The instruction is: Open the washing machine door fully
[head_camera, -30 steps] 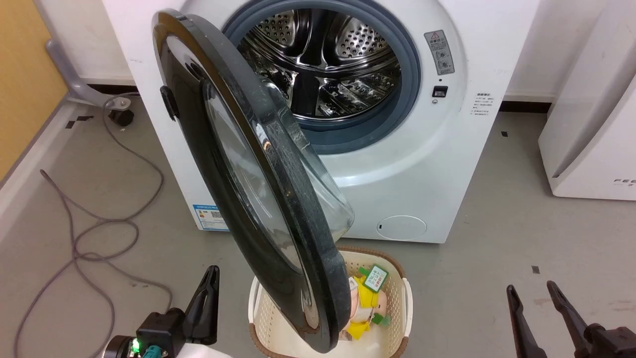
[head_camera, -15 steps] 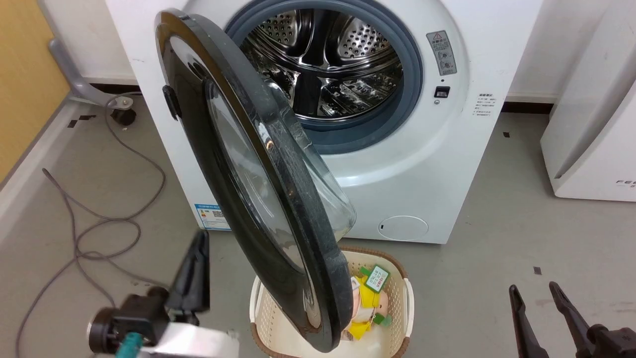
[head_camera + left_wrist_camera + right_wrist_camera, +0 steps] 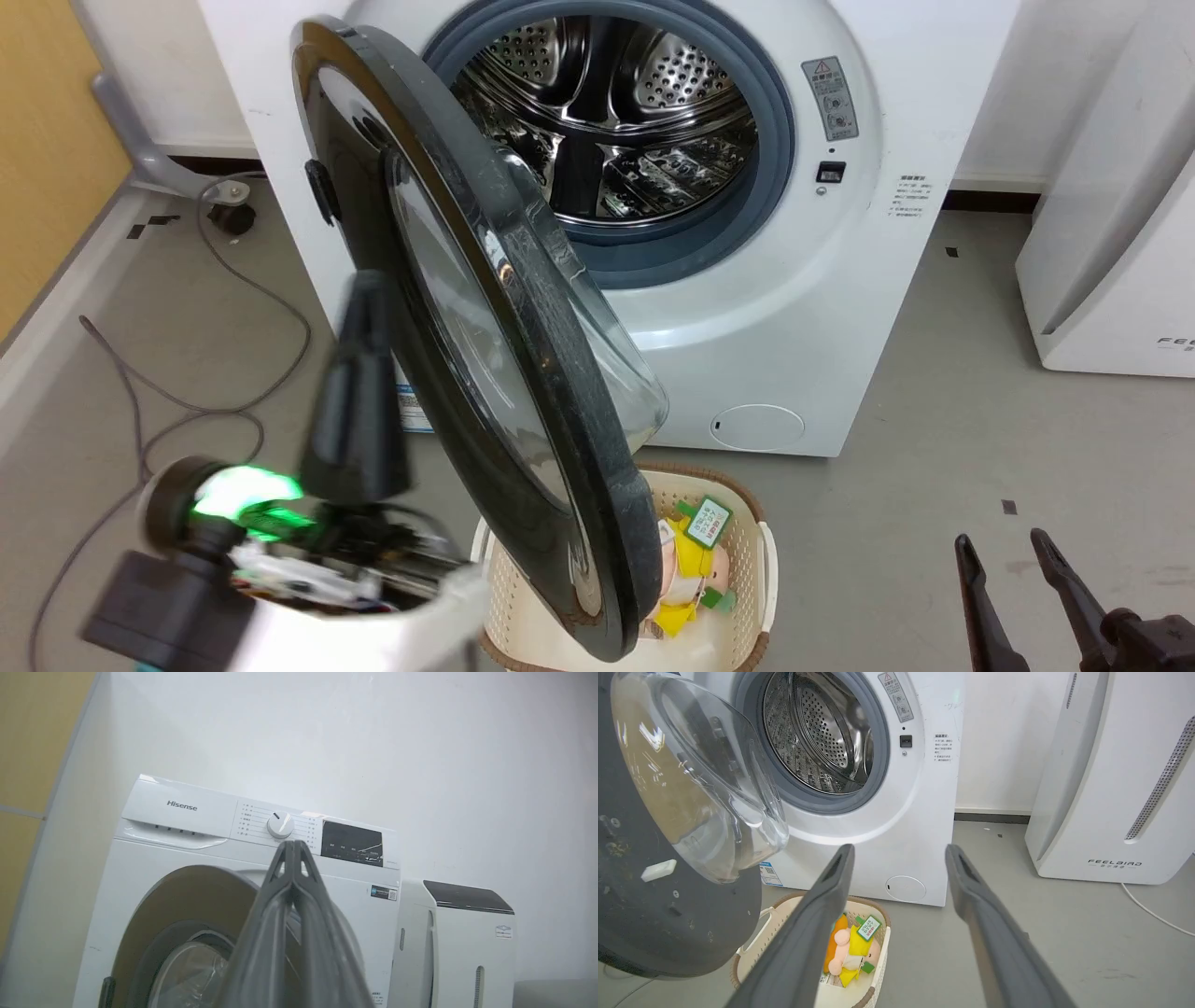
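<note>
Black and glossy, the washing machine door [image 3: 467, 345] stands swung out from the washing machine [image 3: 747, 308], hinged on the left of the head view. We see it nearly edge-on, with its rim reaching down over the basket [image 3: 758, 551]. The clear glass bowl bulges from the side that faces the drum [image 3: 607, 121]. The drum opening is uncovered, and the grey-blue gasket [image 3: 677, 252] shows all round it.

We find the left gripper [image 3: 359, 299] raised just beside the door's outer face, on the left of the door in the head view. Its two fingers are pressed together and hold nothing. The gripper is blurred there, so we cannot tell whether it touches the door. In the left wrist view the same closed fingers [image 3: 303, 914] point up towards the control dial [image 3: 279, 825], with the door's outer face low behind them.

The right gripper [image 3: 1001, 543] sits low at the right of the head view, well apart from the door. Its jaws are spread wide and empty. In the right wrist view its fingers frame the machine's lower front and the small round flap [image 3: 906, 888].

The basket stands on the floor in front of the machine and holds a yellow soft toy [image 3: 686, 569]. A white appliance [image 3: 1111, 261] stands to the right of the machine.
</note>
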Robot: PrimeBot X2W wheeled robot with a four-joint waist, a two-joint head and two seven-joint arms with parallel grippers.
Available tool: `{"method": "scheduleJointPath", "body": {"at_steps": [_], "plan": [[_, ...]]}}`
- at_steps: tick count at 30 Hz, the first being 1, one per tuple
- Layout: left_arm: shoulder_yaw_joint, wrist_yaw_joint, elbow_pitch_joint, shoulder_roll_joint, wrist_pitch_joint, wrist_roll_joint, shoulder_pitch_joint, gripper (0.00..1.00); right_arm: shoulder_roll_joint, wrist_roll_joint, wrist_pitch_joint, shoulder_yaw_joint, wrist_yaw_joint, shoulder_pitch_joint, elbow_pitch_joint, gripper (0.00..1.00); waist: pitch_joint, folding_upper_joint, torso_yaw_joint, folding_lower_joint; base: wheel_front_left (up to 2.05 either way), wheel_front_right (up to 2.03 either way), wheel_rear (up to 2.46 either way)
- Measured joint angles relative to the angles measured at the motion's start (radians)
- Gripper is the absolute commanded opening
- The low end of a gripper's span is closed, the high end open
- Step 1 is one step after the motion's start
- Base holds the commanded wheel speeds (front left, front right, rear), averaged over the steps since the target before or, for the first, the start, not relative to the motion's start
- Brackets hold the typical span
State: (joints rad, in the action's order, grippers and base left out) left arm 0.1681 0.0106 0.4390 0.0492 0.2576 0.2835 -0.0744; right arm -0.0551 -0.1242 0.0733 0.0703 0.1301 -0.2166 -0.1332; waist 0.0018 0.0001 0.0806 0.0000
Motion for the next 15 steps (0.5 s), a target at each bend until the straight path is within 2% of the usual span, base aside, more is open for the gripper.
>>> {"method": "scheduleJointPath", "body": {"at_steps": [6,15], "plan": [[0.179,0.037,0.044,-0.001,-0.006,-0.016,-0.01,0.0,0.0,0.0,0.0,-0.002,0.0,0.0,0.0,1.0,0.0,0.0,-0.004,-0.0001,0.0,0.0,0.0],[0.404,0.082,0.035,0.015,-0.17,0.017,0.031,0.0,0.0,-0.002,0.0,0.0,0.0,-0.001,0.004,1.0,-0.005,0.0,-0.006,0.0,0.0,0.0,0.0]]}}
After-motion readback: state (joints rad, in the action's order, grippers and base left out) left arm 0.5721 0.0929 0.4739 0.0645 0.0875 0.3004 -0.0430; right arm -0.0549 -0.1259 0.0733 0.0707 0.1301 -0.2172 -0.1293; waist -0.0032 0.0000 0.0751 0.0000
